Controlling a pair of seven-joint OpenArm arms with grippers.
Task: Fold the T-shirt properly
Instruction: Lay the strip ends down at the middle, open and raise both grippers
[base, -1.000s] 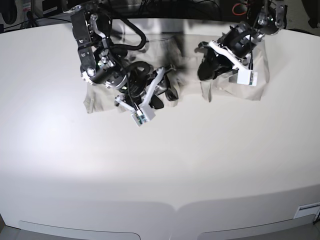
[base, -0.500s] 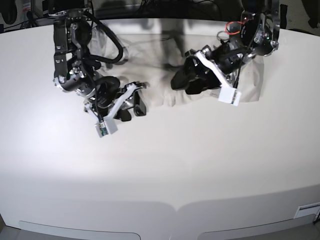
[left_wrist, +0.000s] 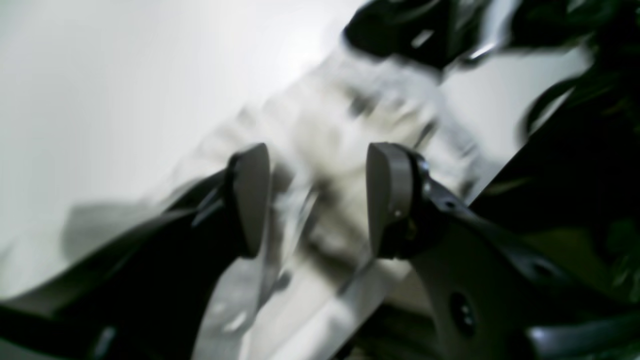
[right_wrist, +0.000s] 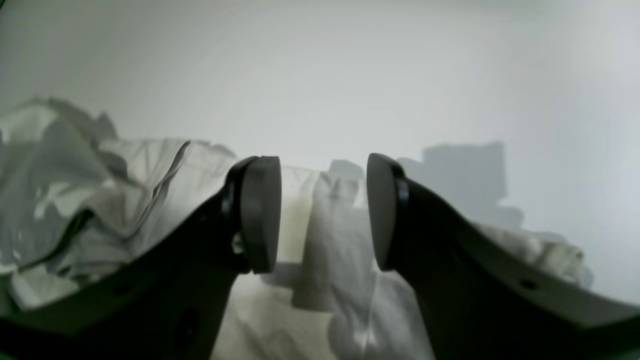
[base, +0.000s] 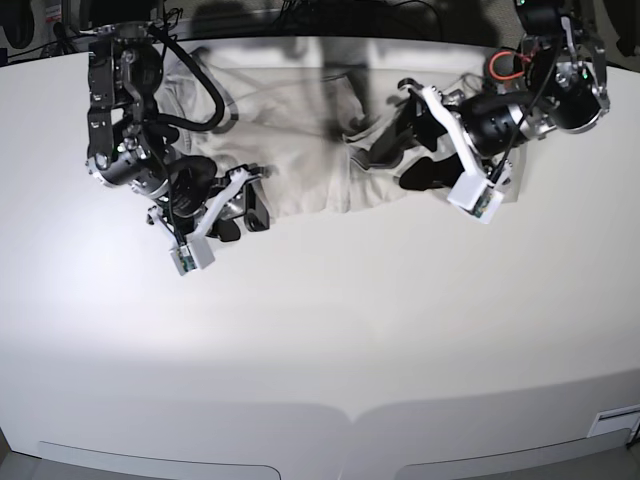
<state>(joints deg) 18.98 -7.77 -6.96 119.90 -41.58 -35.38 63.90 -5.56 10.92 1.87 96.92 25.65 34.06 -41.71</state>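
Looking at the T-shirt (base: 290, 120) spread along the far edge of the counter (base: 330, 340), rumpled rather than flat, near hem bunching toward the middle. Taking the shirt as the landmark: left gripper (base: 395, 160) hanging over its near hem at the camera-right end, jaws standing apart with nothing pinched, creased cloth showing between them in the blurry wrist view. Right gripper (base: 243, 205) hovering just off the shirt's near edge at the camera-left end, jaws also apart and gripping nothing, cloth lying below and beyond them.

Guessing at trouble from here: grabbing a wrinkle instead of a clean hem corner, probably dragging two layers at once and folding in a lump. Also risking a lopsided fold, since the two ends are not lying equally flat. Closing on cloth bunched under the left jaws likely catching only a ridge, slipping out mid-lift. Smearing in the left wrist view making any exact contact impossible to call.
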